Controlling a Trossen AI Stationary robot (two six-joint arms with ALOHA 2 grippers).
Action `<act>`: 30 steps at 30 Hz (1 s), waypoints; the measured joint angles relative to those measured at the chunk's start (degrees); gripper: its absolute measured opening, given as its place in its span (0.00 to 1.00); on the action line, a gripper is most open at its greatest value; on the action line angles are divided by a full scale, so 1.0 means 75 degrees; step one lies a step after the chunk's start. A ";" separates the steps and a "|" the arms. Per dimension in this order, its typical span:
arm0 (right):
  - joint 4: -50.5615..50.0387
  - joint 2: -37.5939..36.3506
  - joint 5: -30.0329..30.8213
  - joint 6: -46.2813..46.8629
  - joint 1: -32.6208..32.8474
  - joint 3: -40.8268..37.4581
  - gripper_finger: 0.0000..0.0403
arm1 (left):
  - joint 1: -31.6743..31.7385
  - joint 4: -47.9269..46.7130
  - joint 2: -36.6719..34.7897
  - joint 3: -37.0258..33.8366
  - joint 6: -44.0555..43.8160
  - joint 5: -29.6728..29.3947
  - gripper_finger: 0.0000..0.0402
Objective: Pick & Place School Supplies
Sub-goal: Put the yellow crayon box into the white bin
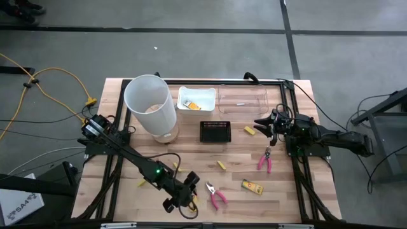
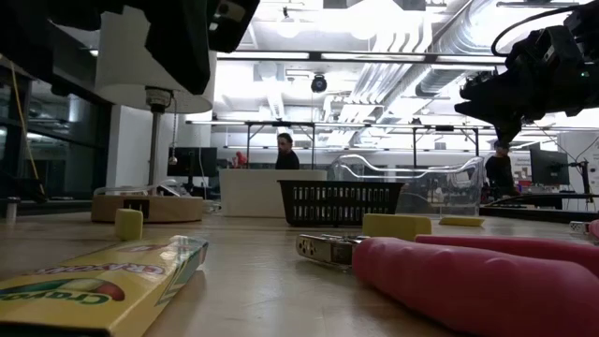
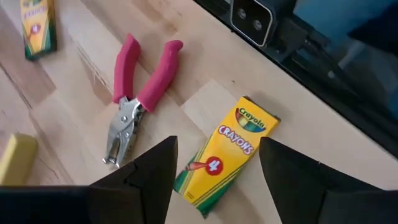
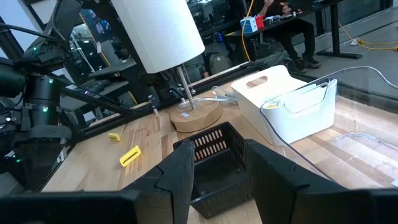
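A crayon packet [image 3: 221, 149] lies flat on the wooden table [image 1: 235, 191], low in the left wrist frame, between the left gripper's [image 3: 214, 177] spread fingers, which hover over it without touching. Just up and left of it lies a pink-handled punch tool [image 3: 140, 93], jaws toward the frame's bottom; a second crayon packet [image 3: 36, 25] sits at the upper left corner and a small yellow block [image 3: 15, 158] at the left edge. In the high view the left gripper [image 1: 184, 194] is at lower centre. The right gripper [image 1: 266, 124], fingers apart and empty, hangs right of centre beside the black basket [image 4: 217, 158], near the other pink tool [image 1: 265, 159].
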 joint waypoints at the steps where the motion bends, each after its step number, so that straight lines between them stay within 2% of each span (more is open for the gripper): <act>1: 0.0000 0.0000 0.0000 0.0000 0.0001 -0.0002 0.33 | -0.0002 -0.0003 0.0000 0.0000 0.0175 -0.0005 0.55; 9: 0.0000 0.0000 0.0003 -0.0001 0.0001 -0.0002 0.33 | -0.0025 -0.0084 0.0000 0.0000 0.1277 -0.0030 0.55; 12: 0.0000 0.0000 0.0000 0.0001 0.0000 -0.0002 0.33 | -0.0003 -0.0104 0.0124 0.0000 0.1252 0.0000 0.55; 19: 0.0000 -0.0003 0.0002 -0.0001 0.0001 -0.0001 0.33 | 0.0306 -0.0143 0.0373 -0.0006 0.0506 0.0740 0.55; 26: 0.0000 -0.0003 0.0003 0.0000 0.0001 -0.0002 0.33 | 0.0418 -0.0277 0.0373 0.0000 0.0526 0.0647 0.55; 30: 0.0000 -0.0003 0.0003 0.0001 0.0000 -0.0001 0.33 | 0.0387 -0.0884 0.0373 0.0279 0.0388 0.0553 0.55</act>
